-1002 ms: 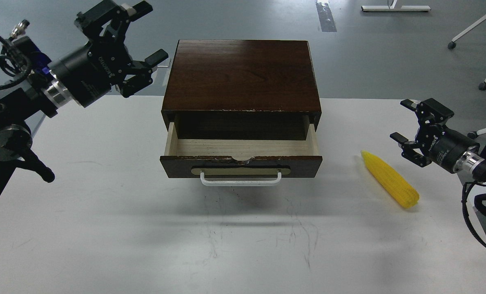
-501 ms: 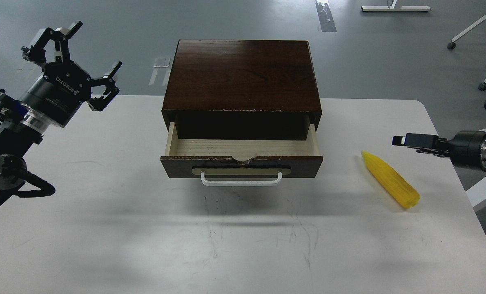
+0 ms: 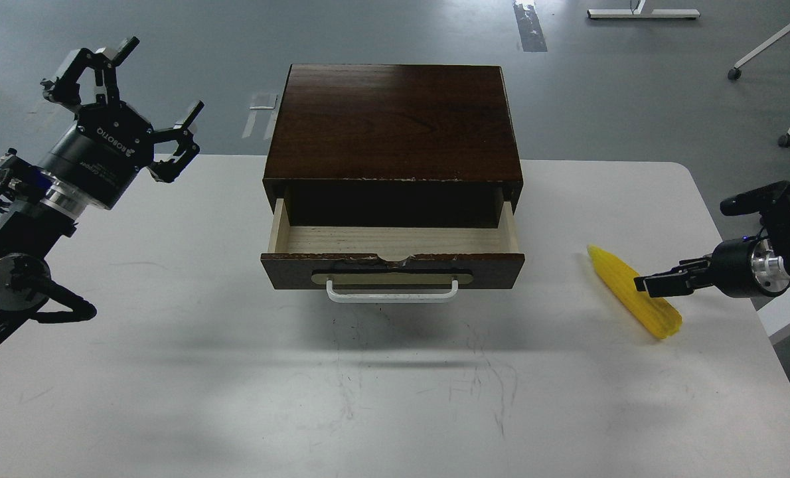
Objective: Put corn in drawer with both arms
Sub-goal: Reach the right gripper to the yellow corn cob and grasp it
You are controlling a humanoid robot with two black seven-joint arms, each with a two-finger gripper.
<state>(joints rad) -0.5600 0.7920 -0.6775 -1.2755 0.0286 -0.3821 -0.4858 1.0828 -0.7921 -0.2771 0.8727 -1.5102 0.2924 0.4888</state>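
The yellow corn (image 3: pixel 613 273) lies on the white table (image 3: pixel 236 372) to the right of the drawer, its pointed end toward the box. The drawer (image 3: pixel 395 240) of the dark wood box (image 3: pixel 395 119) is pulled out and its pale inside is empty; its white handle (image 3: pixel 392 294) faces me. My right gripper (image 3: pixel 657 282) reaches in from the right, low over the corn's middle, seen side-on and dark, so its fingers cannot be told apart. My left gripper (image 3: pixel 136 99) is open and empty, held high to the left of the box.
The table's right edge runs close behind the corn. Chair bases with wheels (image 3: pixel 735 73) stand on the grey floor at the back right. The box sits at the table's back edge.
My right gripper has dropped from above and beside the corn's tip down to its middle. My left gripper has barely moved since half a second ago, after swinging left away from the box.
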